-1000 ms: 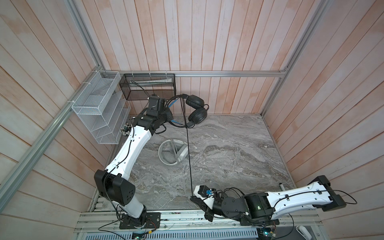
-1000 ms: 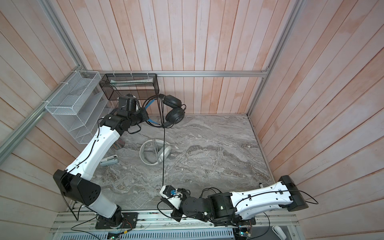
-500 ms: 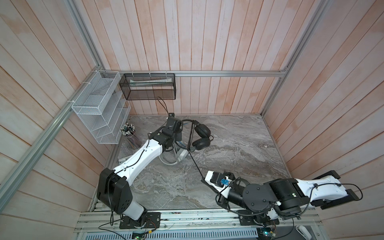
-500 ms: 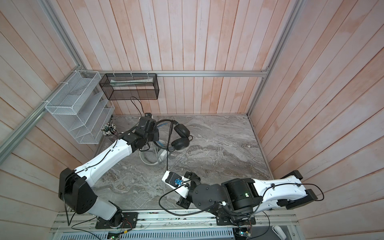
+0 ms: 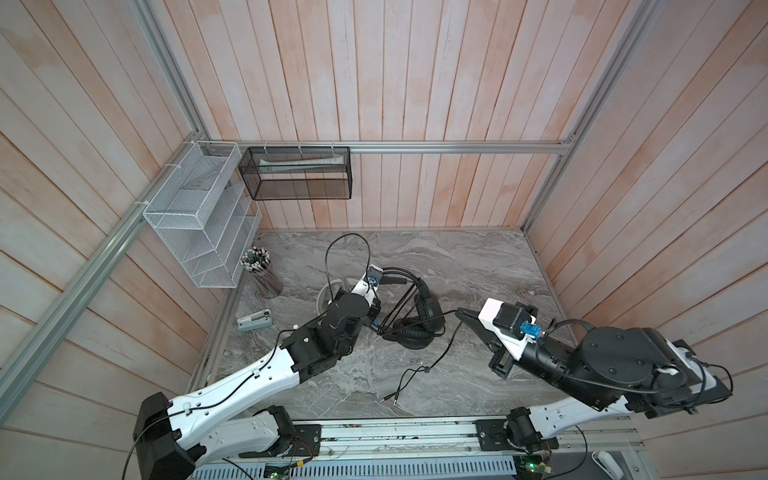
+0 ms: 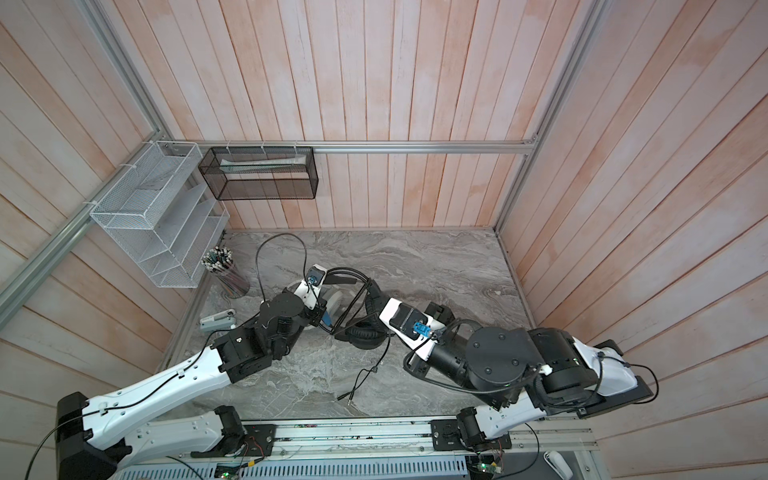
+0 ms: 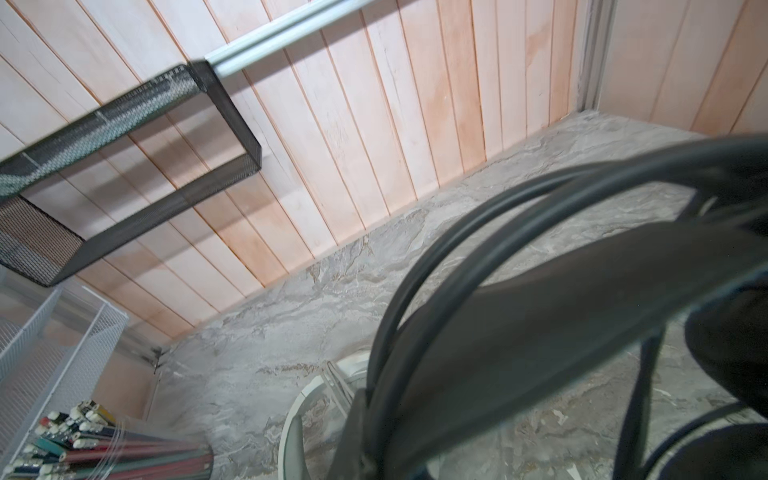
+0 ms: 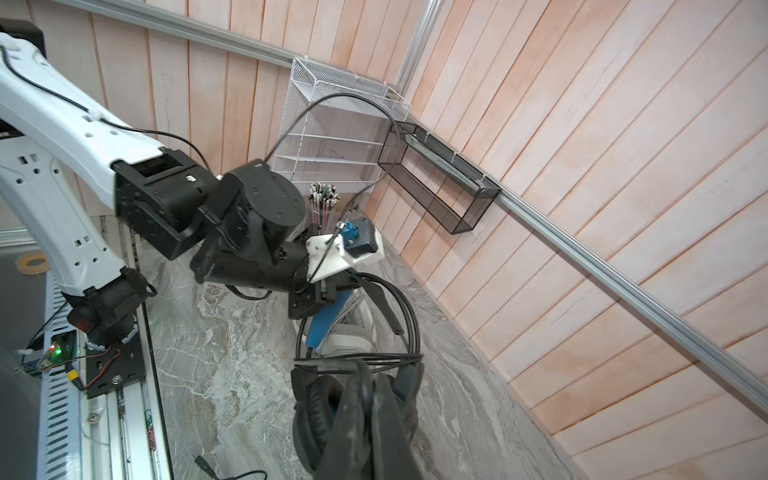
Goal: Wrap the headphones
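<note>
One loose end of the black cable [image 5: 424, 368] lies on the table [image 5: 478, 266] near its front edge; farther in, the right gripper [image 5: 459, 311] is pressed together, pinching that cable just beside the black headset [image 5: 411, 332], whose ear cups hang above mid-table; the left gripper [image 8: 328, 297] is clamped on its blue-lined headband; the white headset [image 8: 357, 332] lies just behind, partly hidden.

We find a pencil cup [image 5: 266, 277] in the desk's [image 5: 478, 266] far left corner, a stapler [image 5: 254, 322] before it at the left edge, the headphones [image 5: 415, 328] above mid-desk, a second headset [image 5: 321, 296] just left, cable [image 5: 427, 368] trailing frontward.
</note>
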